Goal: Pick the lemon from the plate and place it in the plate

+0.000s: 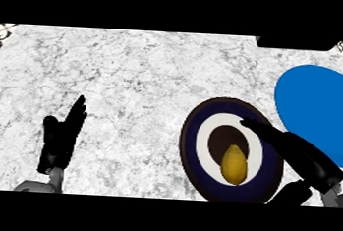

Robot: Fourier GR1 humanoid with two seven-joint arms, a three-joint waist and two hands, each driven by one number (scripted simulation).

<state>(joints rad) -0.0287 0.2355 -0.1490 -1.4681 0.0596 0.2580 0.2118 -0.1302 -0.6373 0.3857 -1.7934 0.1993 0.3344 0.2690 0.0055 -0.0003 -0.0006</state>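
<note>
Surface: a white table (133, 76) with grey marbling is filling nearly the whole head view. Dark patterned patches are showing at the upper left and upper right corners; a black block is sitting at the top edge toward the right. Nothing more of the room is showing.

Count: two hands, two plates, one lemon.

Left side: the left hand (60, 136) is standing near the lower edge, fingers straight and pointing up, lying close together, thumb a little apart. It is holding nothing and is lying well apart from both plates.

Right of centre: the dark plate (194, 153) is lying on the table, navy rim, white ring, dark brown centre. The lemon (234, 165) is lying on this plate, over the lower part of the brown centre and crossing onto the white ring. Its long axis is running roughly up-down in the view, the narrower tip pointing up, away from the robot.

Right side: the right hand (296, 153) is reaching in from the lower right corner over the dark plate's right rim. Its fingers are extended and pressed together, tips pointing up-left and ending just above and right of the lemon; the thumb is showing lower, near the plate's bottom right edge. It is not closing on the lemon; contact cannot be told.

Far right: the blue plate (313, 105) is lying just beside the dark plate, partly cut by the view's edge and partly covered by the right hand.
</note>
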